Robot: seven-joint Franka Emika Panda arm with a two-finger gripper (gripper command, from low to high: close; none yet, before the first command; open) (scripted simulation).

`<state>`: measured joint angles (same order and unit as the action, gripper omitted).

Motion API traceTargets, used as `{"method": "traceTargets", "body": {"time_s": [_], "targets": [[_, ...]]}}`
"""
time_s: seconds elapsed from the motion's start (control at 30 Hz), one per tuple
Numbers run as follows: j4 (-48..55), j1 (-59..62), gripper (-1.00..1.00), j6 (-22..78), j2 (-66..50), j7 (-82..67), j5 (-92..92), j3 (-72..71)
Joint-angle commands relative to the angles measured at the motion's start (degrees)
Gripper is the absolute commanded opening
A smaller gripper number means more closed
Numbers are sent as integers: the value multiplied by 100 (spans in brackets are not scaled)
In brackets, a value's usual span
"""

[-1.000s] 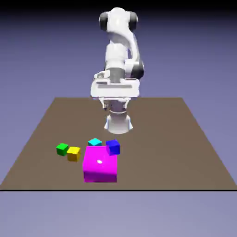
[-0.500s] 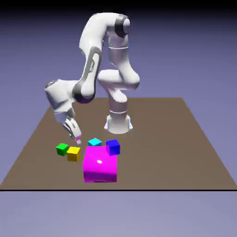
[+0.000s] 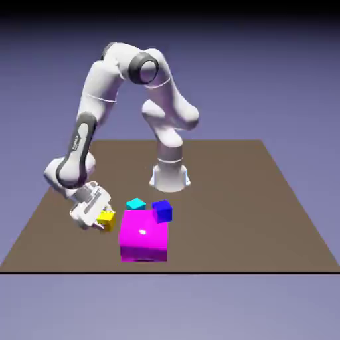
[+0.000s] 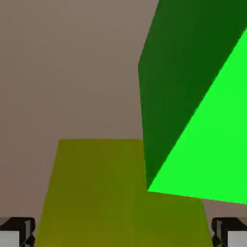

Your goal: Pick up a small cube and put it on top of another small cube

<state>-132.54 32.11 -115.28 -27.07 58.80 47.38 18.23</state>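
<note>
The small yellow cube (image 4: 120,193) fills the bottom of the hand view, lying between my two finger tips. My gripper (image 4: 123,235) is open, one tip at each lower corner, with a small gap to the cube on both sides. A small green cube (image 4: 202,96) sits just beyond it, upper right, turned at an angle. In the exterior view my gripper (image 3: 98,218) is down at the table around the yellow cube (image 3: 107,217); the hand hides the green cube there.
A big magenta cube (image 3: 143,236) stands just to the exterior view's right of the yellow one. Behind it is a small cyan cube (image 3: 136,203), and a small blue cube (image 3: 163,210) sits on top of the magenta cube's back right corner. The table's front edge (image 3: 170,271) is close.
The arm has swung from above its base to the exterior view's left and come down. The hand now sits at table height around the yellow cube and covers the green one.
</note>
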Motion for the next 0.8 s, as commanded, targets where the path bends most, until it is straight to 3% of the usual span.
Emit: {"method": "traceTargets", "body": {"time_s": [0.0,0.5,0.67,0.7,0.77], "targets": [[61,34,-100,225,208,155,-248,134],[-1427,-2788,-100,832,2215,-401,-2699,2167],[-1912,-2812,-100,-42,1532,-988,-1886,1747],[-1912,-2812,100,-42,1532,-988,-1886,1747],[-1774,-2805,100,207,1726,-821,-2117,1867]]}}
